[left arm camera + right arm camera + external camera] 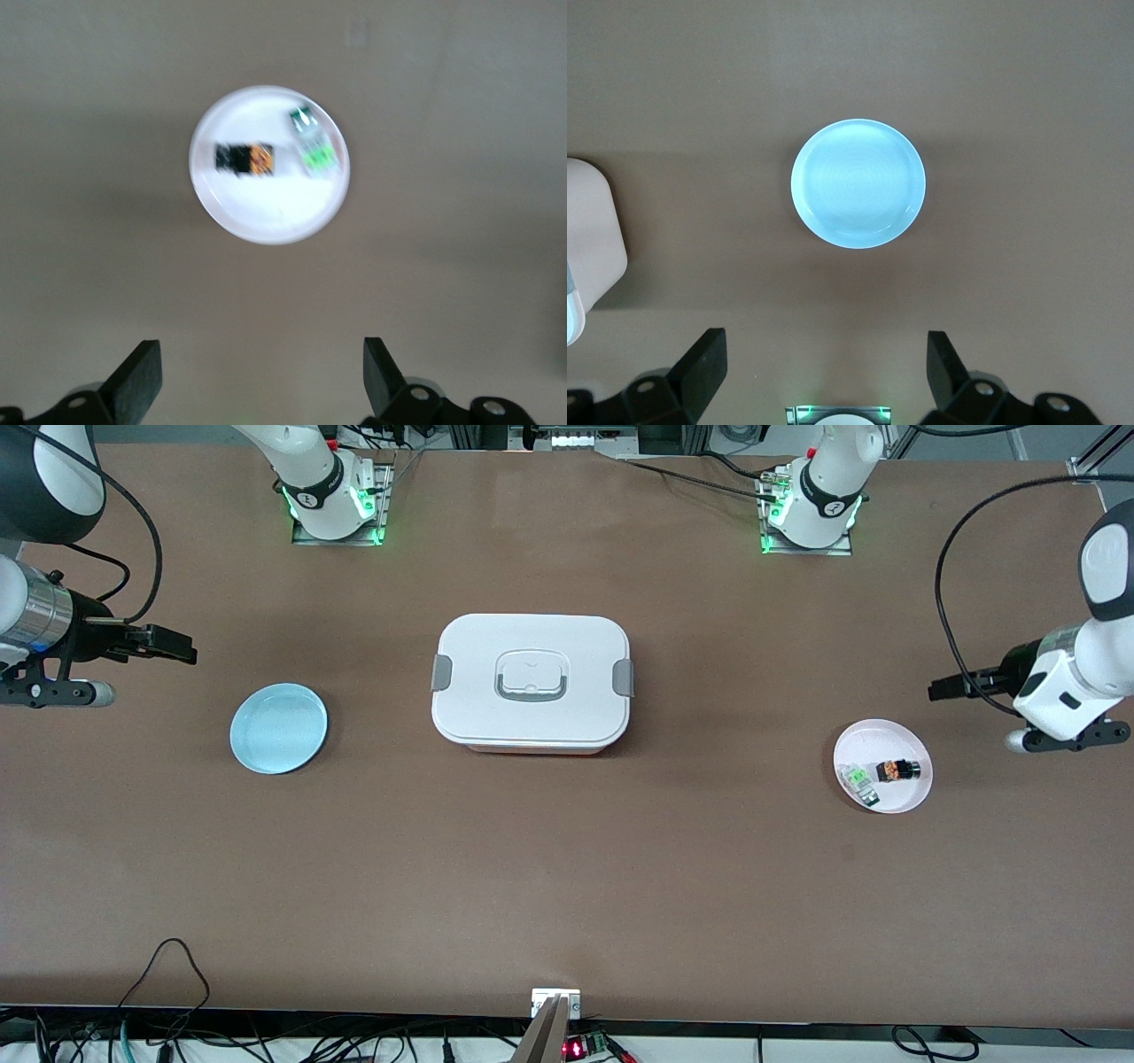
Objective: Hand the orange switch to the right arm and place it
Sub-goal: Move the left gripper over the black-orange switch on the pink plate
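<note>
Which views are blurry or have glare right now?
Left wrist view: soft, the pink plate blown out to near white, the orange switch and green part smeared. Right wrist view: sharp, the blue plate glowing bright at its centre. Front view: sharp and evenly lit, with soft shadows beside the white box.

On my left wrist feed the orange switch (245, 159) and the green-and-clear component (312, 143) on the white plate (266, 217) are smeared; I can't read their details. My right wrist feed crops the lunch box (589, 239) beside the blue plate (858, 184).
</note>
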Robot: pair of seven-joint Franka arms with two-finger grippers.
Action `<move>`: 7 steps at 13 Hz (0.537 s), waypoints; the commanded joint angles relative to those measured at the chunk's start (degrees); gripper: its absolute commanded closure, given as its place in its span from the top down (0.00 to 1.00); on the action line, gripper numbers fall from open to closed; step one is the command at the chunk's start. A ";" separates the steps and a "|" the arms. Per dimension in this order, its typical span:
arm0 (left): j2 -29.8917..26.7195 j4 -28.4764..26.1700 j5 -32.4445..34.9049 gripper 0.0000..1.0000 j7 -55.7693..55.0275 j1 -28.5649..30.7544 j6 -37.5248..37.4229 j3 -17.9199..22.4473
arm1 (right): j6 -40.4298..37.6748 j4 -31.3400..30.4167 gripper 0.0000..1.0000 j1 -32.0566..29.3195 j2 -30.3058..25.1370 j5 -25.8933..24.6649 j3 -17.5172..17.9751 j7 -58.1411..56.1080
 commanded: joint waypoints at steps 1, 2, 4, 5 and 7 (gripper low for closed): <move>-0.40 -3.24 2.75 1.00 0.42 -0.11 5.31 -0.30 | 0.30 0.14 1.00 -0.18 0.25 0.61 0.01 0.36; -0.14 -3.25 2.76 1.00 0.42 -0.19 5.58 -0.39 | 0.39 0.14 1.00 -0.18 0.25 0.61 0.10 0.36; 1.61 -3.60 2.67 1.00 0.42 -0.10 7.42 -0.65 | 0.56 0.14 1.00 -0.18 0.34 0.61 0.01 0.36; 2.14 -3.69 2.67 1.00 0.42 -0.19 8.04 -0.66 | 0.48 0.14 1.00 -0.18 0.43 0.61 0.10 0.36; 3.37 -4.47 2.67 1.00 0.42 -0.02 8.22 -0.74 | 0.48 0.14 1.00 -0.18 0.51 0.61 0.10 0.36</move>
